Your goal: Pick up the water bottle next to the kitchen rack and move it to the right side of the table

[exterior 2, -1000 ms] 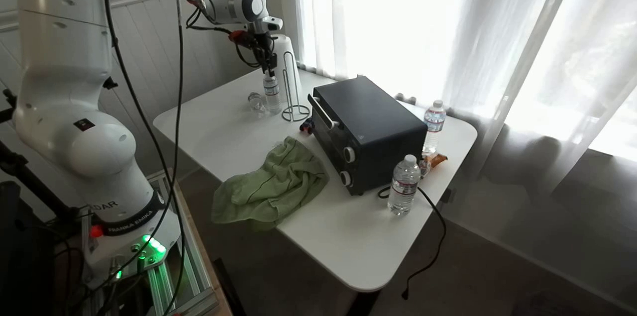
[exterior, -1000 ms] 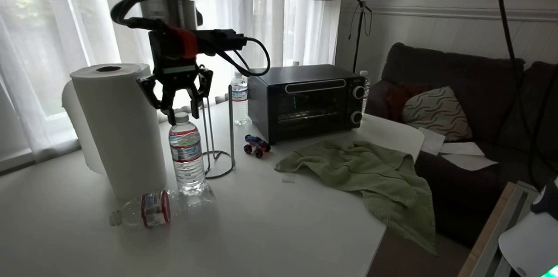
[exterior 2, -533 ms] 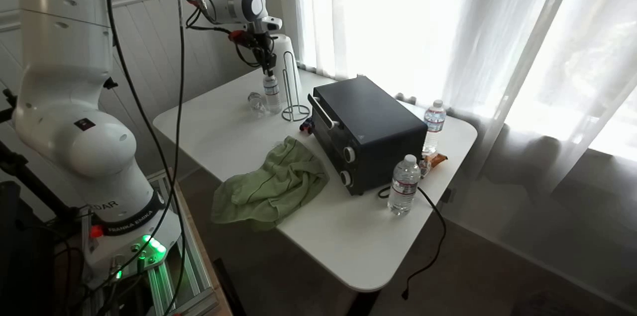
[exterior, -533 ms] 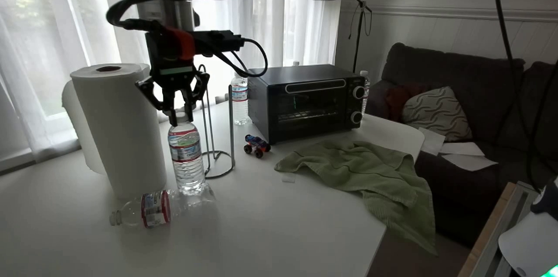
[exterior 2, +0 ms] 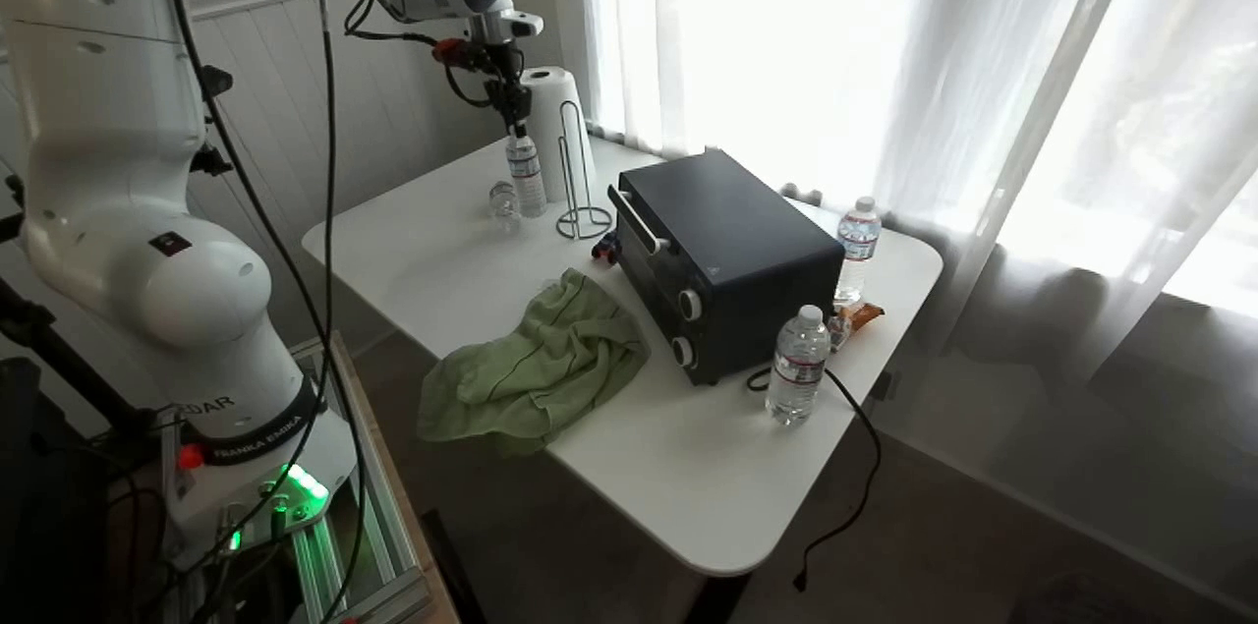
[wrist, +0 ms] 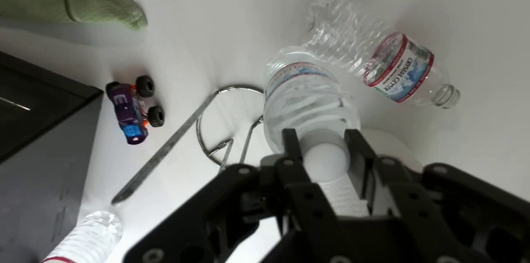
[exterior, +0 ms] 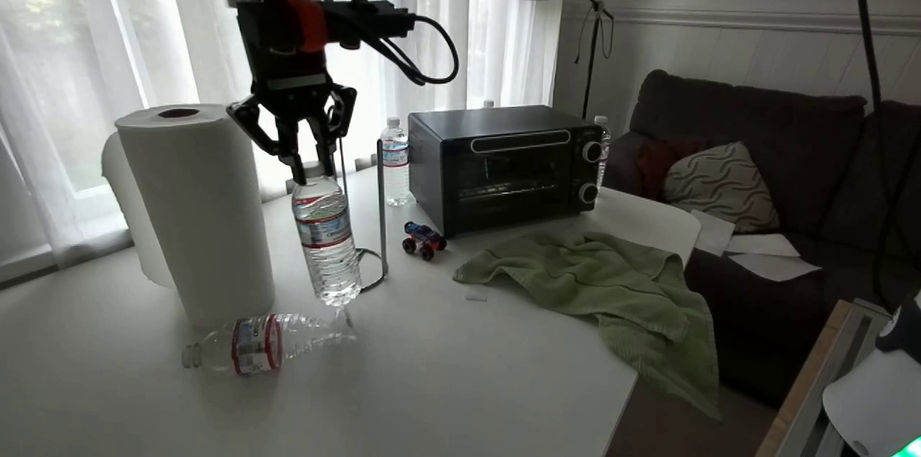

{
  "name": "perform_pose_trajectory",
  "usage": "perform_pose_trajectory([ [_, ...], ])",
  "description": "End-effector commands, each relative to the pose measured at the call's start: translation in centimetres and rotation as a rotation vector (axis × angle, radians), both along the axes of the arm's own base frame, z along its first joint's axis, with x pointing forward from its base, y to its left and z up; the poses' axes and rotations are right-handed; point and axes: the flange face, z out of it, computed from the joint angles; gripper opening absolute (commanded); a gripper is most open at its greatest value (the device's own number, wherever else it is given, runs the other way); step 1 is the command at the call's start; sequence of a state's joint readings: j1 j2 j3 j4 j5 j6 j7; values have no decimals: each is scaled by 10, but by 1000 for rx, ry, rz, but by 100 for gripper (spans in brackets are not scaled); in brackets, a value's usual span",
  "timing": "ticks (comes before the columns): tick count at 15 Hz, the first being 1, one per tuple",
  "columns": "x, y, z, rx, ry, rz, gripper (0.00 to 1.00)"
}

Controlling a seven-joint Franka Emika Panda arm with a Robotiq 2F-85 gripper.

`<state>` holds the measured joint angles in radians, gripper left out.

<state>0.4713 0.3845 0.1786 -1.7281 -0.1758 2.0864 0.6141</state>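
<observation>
The end effector (exterior: 313, 170) is drawn in on the white cap (wrist: 326, 162) of the water bottle (exterior: 325, 245), with one of its fingers (wrist: 292, 145) on each side. The bottle hangs beneath, leaning, and seems to be just clear of the tabletop (exterior: 446, 378).

The weak point, I judge, is the hold itself: two narrow fingers on a small cap, all the weight below, so a sharp start or stop could make the bottle swing, twist or drop. Its base is near the end of the lying bottle (exterior: 257, 345); I cannot tell whether they touch, but a low sideways move could roll that one away. The wire rack (exterior: 381, 212) stands just beside, and the base could snag its ring and tip it. On the far side, the paper towel roll (exterior: 209, 234) might be knocked by a swing that way. Further out, the toy truck (exterior: 424, 241), the oven (exterior: 504, 173) and the green towel (exterior: 604, 291) would need more height if the route crosses them.

Against half a second ago, the end effector is higher, and the bottle has risen with it and tilted further, uncovering more of the lying bottle's end. The rack, truck, oven and towel have stayed put.
</observation>
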Motion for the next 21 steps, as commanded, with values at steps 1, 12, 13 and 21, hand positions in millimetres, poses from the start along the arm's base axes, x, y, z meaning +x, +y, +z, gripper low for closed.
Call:
perform_pose_trajectory([
  [1, -39, -13, 40, -40, -13, -1, 8],
  [12, -110, 68, 80, -108, -100, 473, 8],
  [13, -113, 76, 81, -108, -101, 527, 8],
  [21, -118, 137, 87, 17, -121, 931, 8],
])
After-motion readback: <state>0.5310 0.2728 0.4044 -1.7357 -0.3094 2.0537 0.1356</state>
